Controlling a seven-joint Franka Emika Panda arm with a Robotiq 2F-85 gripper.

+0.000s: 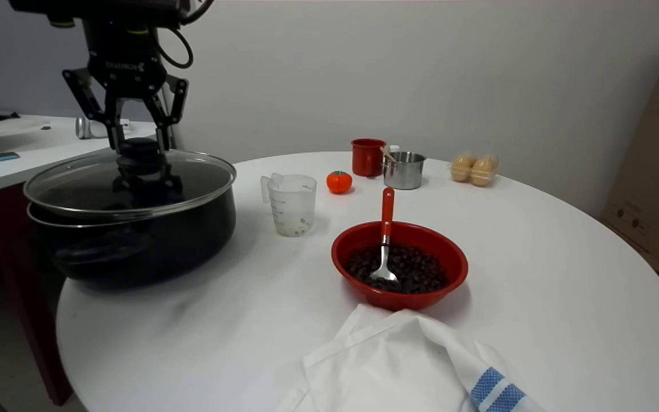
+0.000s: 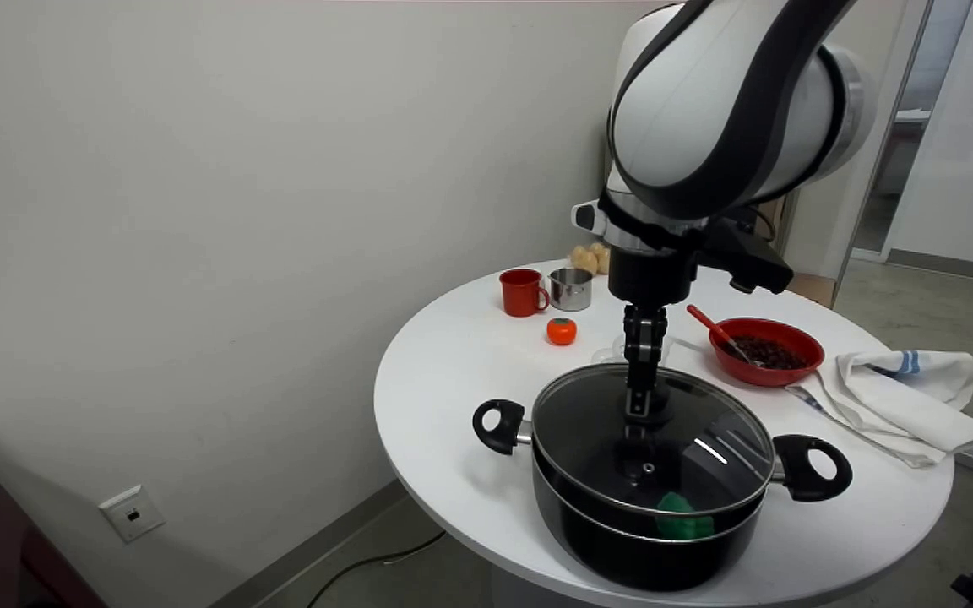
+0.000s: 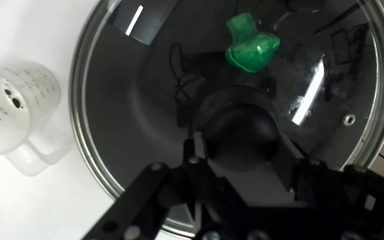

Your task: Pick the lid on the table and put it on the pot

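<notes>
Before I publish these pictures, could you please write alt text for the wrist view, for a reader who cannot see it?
A robot's hand at the bottom grips the black knob of a metal-rimmed glass lid that fills most of the frame. A green object shows through the glass. At the left, a clear measuring cup stands on the white table.

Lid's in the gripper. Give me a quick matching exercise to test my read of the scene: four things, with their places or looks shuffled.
1. lid
2. spoon
3. towel
4. green object

A. inside the pot
B. white with blue stripes
C. held over the pot by the gripper
D. in the red bowl

Pairs: 1-C, 2-D, 3-B, 4-A
</notes>
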